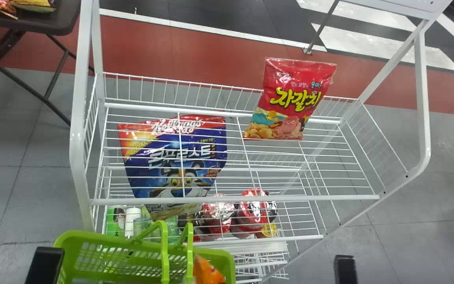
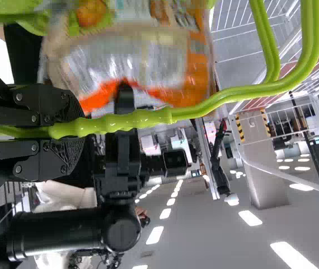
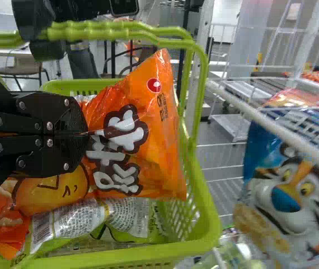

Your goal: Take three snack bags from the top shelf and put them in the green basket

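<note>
Grey floor [image 1: 447,165], white wire rack [image 1: 290,198]. Right black claw [image 3: 87,133] is pinching a glossy orange snack bag [image 3: 159,134] in the green plastic basket [image 3: 165,251]; left black claw [image 2: 76,128] grips its ribbed handle [image 2: 204,106]. Bulky bag, could snag that handle imo.

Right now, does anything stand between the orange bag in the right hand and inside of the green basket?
Nothing visible does: the orange bag is partly inside the green basket, where another bag lies.

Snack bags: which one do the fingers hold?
The orange bag with white lettering, in the right gripper at the green basket; the red bag and blue cereal bag are on the white rack.
</note>
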